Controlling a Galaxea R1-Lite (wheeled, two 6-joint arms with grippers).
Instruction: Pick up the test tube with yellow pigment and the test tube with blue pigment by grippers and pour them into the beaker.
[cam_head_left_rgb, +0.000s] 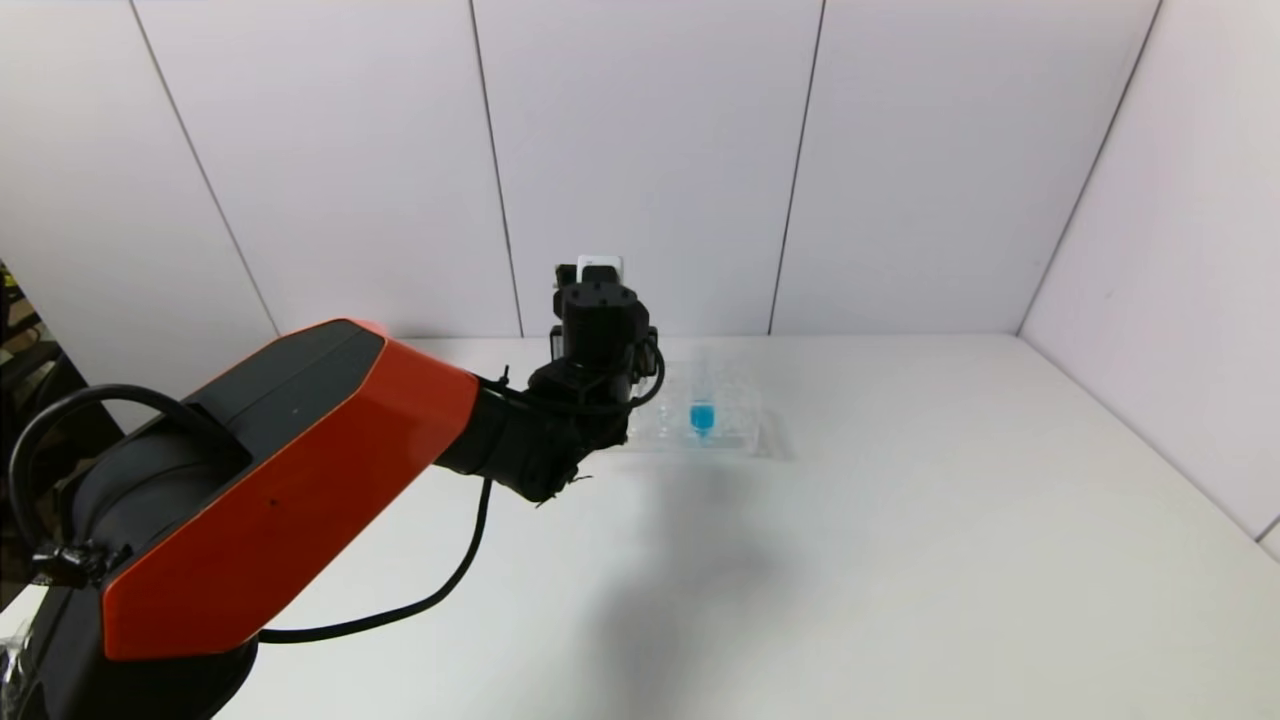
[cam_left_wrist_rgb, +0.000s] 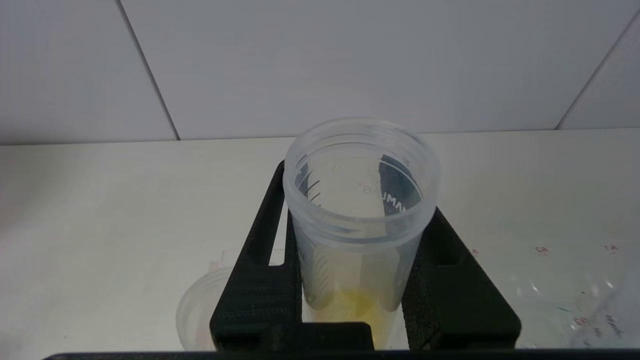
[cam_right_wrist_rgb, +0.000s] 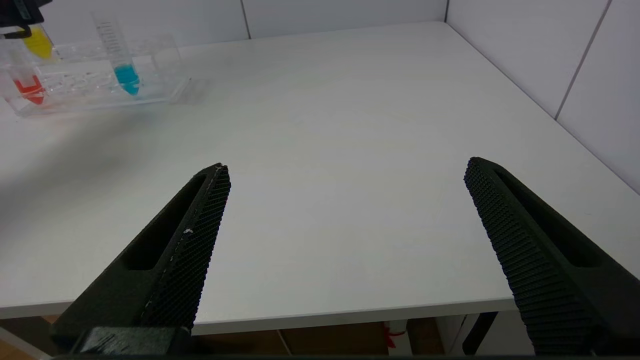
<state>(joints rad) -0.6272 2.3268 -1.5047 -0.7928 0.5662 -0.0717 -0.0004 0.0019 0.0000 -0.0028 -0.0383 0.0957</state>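
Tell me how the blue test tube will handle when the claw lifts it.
The test tube with blue pigment looks smooth and clear, so probably slippery. Its open top means tilting may spill. It tapers to a point, so it likely cannot stand outside the rack.

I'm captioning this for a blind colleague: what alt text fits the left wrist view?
The left end effector grips the upright, open test tube with yellow pigment, yellow showing at its bottom. The clear beaker sits partly hidden below on the white table.

Blue-pigment tube (cam_head_left_rgb: 702, 415) in rack (cam_head_left_rgb: 735, 432), right of left gripper (cam_head_left_rgb: 598, 400).
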